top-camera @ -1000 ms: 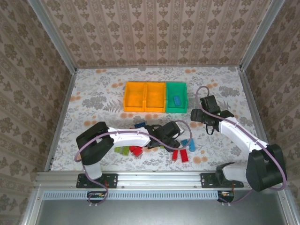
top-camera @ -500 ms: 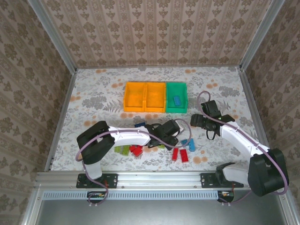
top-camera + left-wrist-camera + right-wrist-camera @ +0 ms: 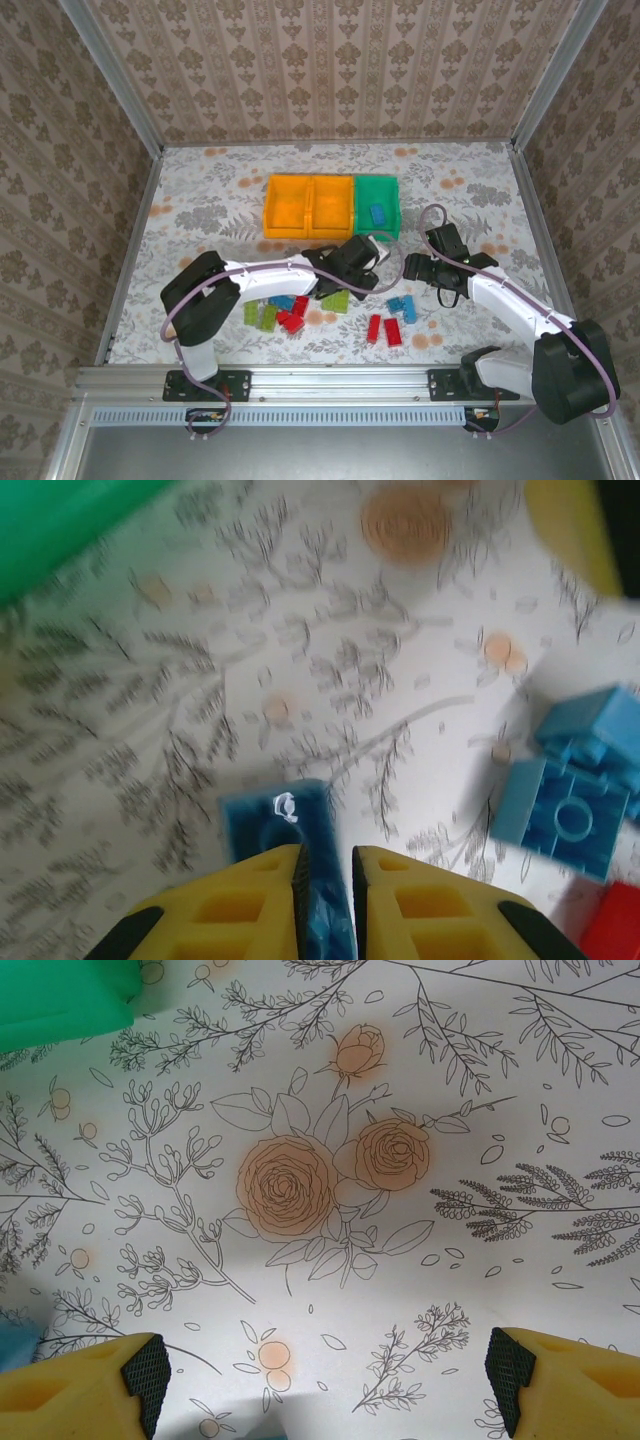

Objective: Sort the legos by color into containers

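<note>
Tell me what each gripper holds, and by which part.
The left gripper pinches a small blue studded plastic brick by its near end. The right gripper is open, holding nothing.

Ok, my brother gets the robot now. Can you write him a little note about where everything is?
Left gripper: shut on a blue lego, close to the teal-green bin.
Right gripper: open, holding nothing, over bare table.
Done: one blue brick lies in the teal-green bin.
Left: red, blue and lime green legos lie loose on the table near the arms; they need sorting by color into the teal-green bin and the two orange bins.
</note>
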Robot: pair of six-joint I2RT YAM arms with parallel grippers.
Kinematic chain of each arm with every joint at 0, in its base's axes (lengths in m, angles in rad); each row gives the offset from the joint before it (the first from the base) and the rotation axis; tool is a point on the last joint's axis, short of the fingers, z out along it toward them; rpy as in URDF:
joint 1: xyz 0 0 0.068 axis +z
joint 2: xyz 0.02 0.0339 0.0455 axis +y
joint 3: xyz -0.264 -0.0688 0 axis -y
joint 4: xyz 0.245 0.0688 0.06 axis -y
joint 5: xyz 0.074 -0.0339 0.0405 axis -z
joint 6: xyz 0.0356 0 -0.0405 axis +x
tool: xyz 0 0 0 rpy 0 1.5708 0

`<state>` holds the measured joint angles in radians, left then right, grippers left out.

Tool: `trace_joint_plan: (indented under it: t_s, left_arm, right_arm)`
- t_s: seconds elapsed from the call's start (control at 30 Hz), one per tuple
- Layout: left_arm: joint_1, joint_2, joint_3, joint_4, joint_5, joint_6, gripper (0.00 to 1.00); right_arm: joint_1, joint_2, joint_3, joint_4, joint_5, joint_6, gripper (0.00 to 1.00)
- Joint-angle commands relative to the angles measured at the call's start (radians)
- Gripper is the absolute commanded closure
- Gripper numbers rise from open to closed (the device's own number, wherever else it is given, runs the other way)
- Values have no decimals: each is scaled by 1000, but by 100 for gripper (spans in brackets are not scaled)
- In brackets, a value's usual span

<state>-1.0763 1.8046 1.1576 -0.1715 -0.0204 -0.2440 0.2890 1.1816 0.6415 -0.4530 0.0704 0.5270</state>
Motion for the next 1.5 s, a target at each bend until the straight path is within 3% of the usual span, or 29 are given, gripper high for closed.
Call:
trace_joint_plan:
  t_s: [0.0, 0.3, 0.43, 0.63, 0.77, 0.97, 1.47]
  left_arm:
    - [35, 33, 77, 4, 15, 51, 79]
    - [135, 83, 263, -40, 77, 87, 79]
    - [135, 77, 258, -78, 55, 69, 70]
    - [132, 40, 169, -58, 54, -5, 46]
    - [121, 39, 150, -71, 45, -15, 39]
    - [117, 30, 116, -41, 46, -31, 37]
    - [106, 6, 85, -36, 20, -25, 35]
  right_arm:
    - [8, -16, -8, -15, -9, 21, 15]
    - [43, -20, -33, -29, -28, 57, 16]
    - [88, -45, -63, -54, -45, 109, 18]
    - [164, -48, -104, -110, -43, 191, 25]
    - [199, -44, -116, -111, -41, 215, 34]
    - [235, -51, -132, -112, -21, 234, 45]
    - [242, -46, -130, -150, 8, 258, 56]
